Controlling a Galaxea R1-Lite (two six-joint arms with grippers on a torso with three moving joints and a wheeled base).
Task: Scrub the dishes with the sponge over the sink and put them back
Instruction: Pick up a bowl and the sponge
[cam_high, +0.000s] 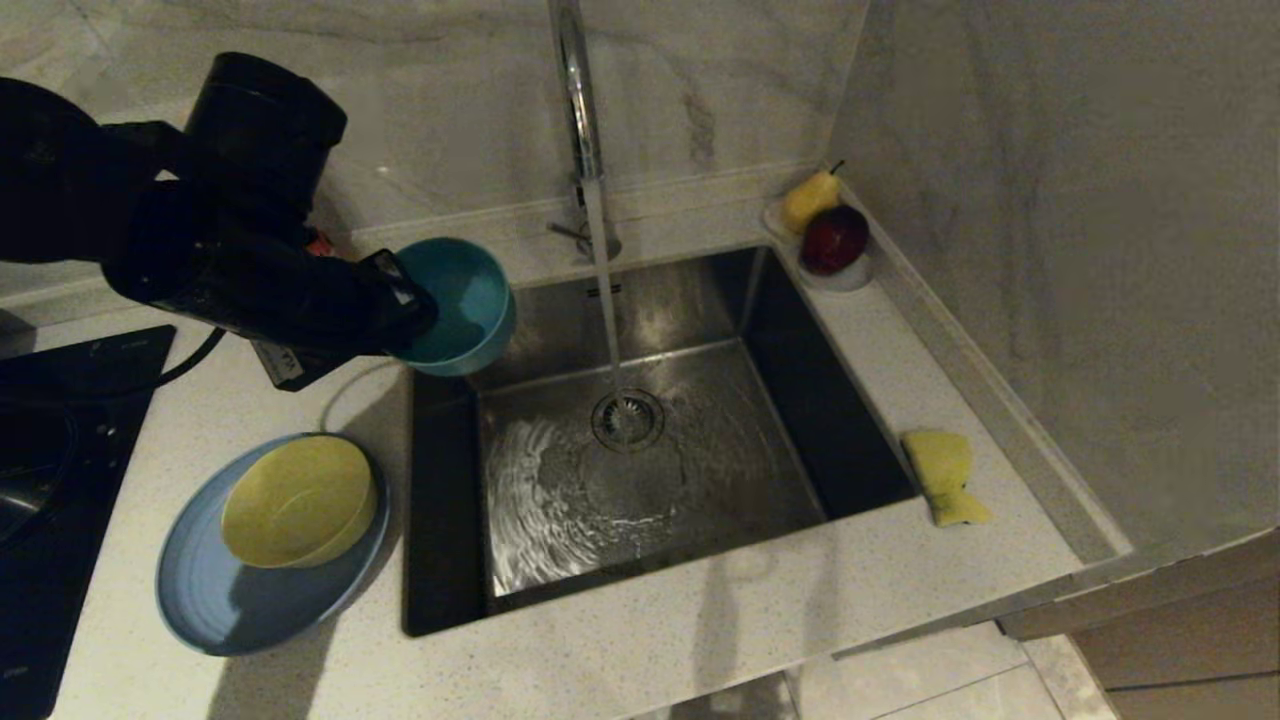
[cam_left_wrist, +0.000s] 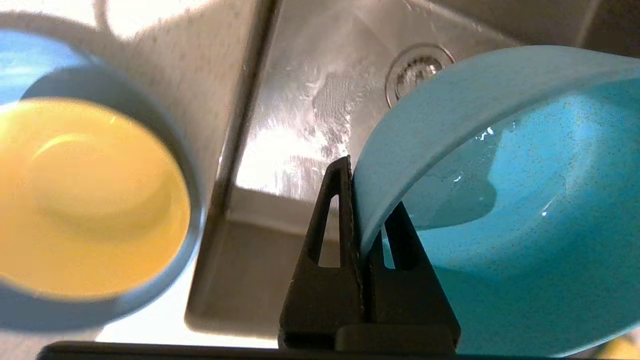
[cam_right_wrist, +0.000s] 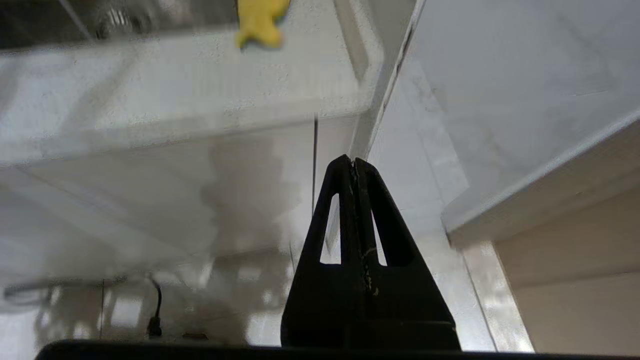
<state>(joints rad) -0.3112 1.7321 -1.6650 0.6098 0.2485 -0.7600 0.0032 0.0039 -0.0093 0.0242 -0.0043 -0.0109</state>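
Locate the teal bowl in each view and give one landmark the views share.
Head: teal bowl left of centre, held over the sink's back-left corner by the left gripper.
Left wrist: right side, rim pinched.
Right wrist: not in it.
Shared landmark: drain strainer, in all three views.

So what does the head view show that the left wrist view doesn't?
Only the head view shows the faucet running, the sponge on the counter right of the sink, and the pear and apple.
Only the left wrist view shows the left gripper pinching the teal bowl's rim, with water inside.
Both show the teal bowl, the yellow bowl on the blue plate, and the drain.
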